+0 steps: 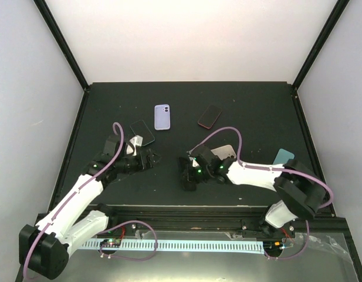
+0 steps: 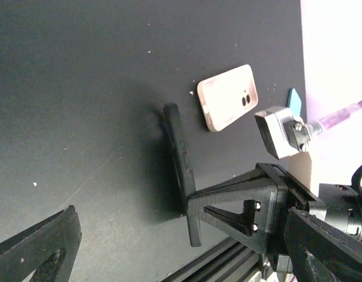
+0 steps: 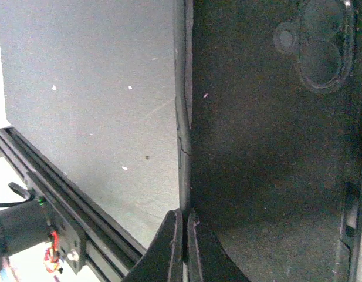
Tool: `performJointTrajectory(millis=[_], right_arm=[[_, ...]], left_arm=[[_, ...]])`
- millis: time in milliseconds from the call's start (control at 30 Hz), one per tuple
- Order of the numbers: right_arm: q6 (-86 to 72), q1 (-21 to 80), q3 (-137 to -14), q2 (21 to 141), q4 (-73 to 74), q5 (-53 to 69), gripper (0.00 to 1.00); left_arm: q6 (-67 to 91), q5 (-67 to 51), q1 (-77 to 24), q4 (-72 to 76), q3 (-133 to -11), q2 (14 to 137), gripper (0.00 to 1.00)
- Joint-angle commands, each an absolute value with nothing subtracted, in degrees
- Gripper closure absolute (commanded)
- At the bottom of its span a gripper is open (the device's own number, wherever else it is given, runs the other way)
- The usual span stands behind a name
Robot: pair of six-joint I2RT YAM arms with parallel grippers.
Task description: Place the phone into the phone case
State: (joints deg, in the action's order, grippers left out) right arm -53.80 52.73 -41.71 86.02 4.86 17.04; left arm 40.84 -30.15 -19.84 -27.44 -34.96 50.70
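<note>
Two robot arms reach in from the bottom of the top view over a black table [image 1: 251, 100]. At the left of the frame, the left claw [image 1: 148, 158] is spread wide and holds nothing. In its own wrist view its two fingers sit far apart at the bottom corners. Just above that claw, a black phone [image 1: 142, 131] lies flat on the table with nothing touching it. A little to its right and higher up lies a lilac phone [image 1: 162, 117], with its camera end pointing to the top of the frame. Near the middle of the frame, the right claw [image 3: 183, 232] is pinched tight on the rim of a black phone case [image 2: 179, 147]. The case stands up on its thin edge on the table. The left wrist view sees it side-on as a thin dark strip with a shadow on its left. The right wrist view looks into the hollow inside of the case, and the camera hole is in the upper right corner. Up and to the right of the case, a dark red phone [image 1: 209, 116] lies tilted on the table. A pale pink phone [image 2: 227, 97] lies flat just behind the right arm. At the far right sits a teal thing [image 1: 283, 157], partly hidden by the arm, so I cannot tell what it is.
</note>
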Motion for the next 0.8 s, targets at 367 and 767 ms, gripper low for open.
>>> performJointTrajectory(millis=[367, 767], right_arm=[[-47.9, 53.5, -46.3, 82.0, 14.9, 6.8, 0.59], [-47.0, 41.4, -48.1, 68.3, 35.9, -11.8, 0.52]], left_arm=[[33.0, -29.3, -19.3, -30.3, -32.7, 49.4, 0.05], [28.4, -30.0, -19.8, -32.6, -33.7, 48.5, 0.01]])
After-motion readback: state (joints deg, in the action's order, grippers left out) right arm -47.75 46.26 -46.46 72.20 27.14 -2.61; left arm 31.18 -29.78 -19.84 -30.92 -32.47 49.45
